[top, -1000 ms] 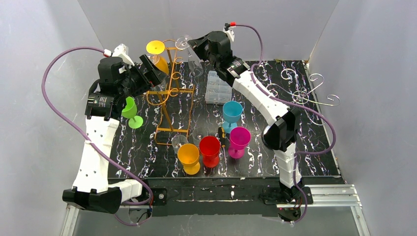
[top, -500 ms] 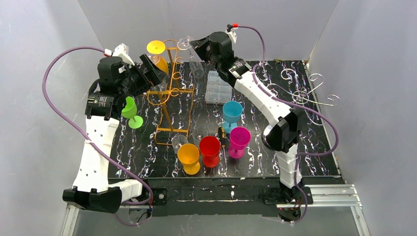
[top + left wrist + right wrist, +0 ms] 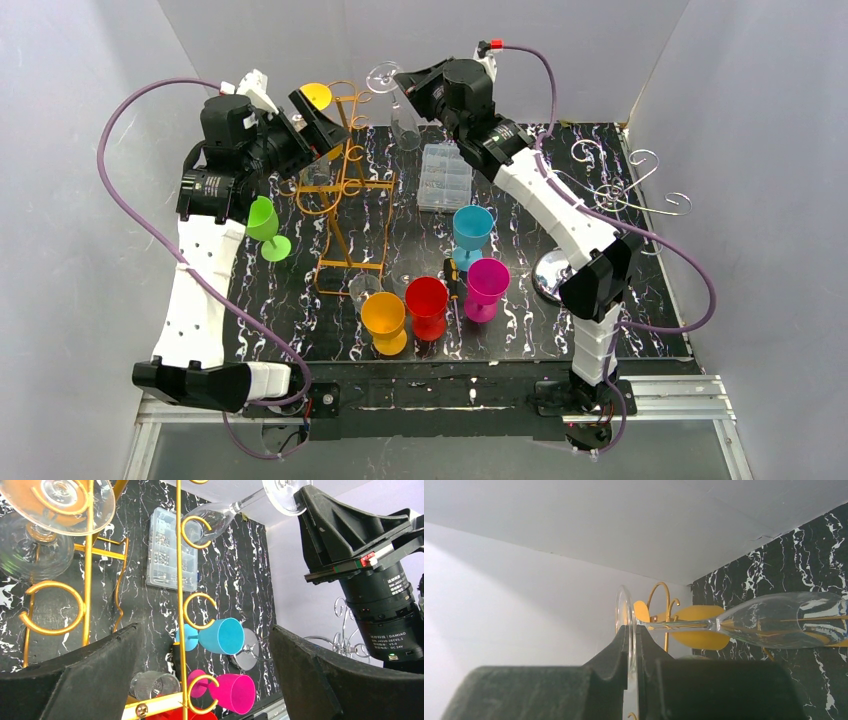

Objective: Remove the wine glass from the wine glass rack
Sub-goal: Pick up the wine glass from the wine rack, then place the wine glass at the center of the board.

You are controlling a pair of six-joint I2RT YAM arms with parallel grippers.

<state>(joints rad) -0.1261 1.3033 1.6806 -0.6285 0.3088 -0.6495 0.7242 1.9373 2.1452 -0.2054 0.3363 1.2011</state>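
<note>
A clear wine glass (image 3: 402,118) hangs bowl-down just right of the top of the gold wire rack (image 3: 345,190). My right gripper (image 3: 398,84) is shut on the rim of its round foot (image 3: 624,607), and the stem and bowl (image 3: 784,620) hang down. In the left wrist view the same glass (image 3: 215,517) shows behind a gold ring of the rack (image 3: 178,580). My left gripper (image 3: 318,112) stands wide open at the rack's upper left with nothing between its fingers (image 3: 90,675). A yellow-footed glass (image 3: 316,97) and a clear glass (image 3: 30,550) hang on the rack.
On the black marbled table stand a green glass (image 3: 265,222), an orange one (image 3: 384,318), a red one (image 3: 427,303), a magenta one (image 3: 486,283) and a blue one (image 3: 471,230). A clear parts box (image 3: 444,178) lies mid-back. A silver rack (image 3: 620,190) stands right.
My right gripper has carried the clear glass up and to the right, away from the rack's top. My left gripper has shifted up and right toward the rack, still open.
</note>
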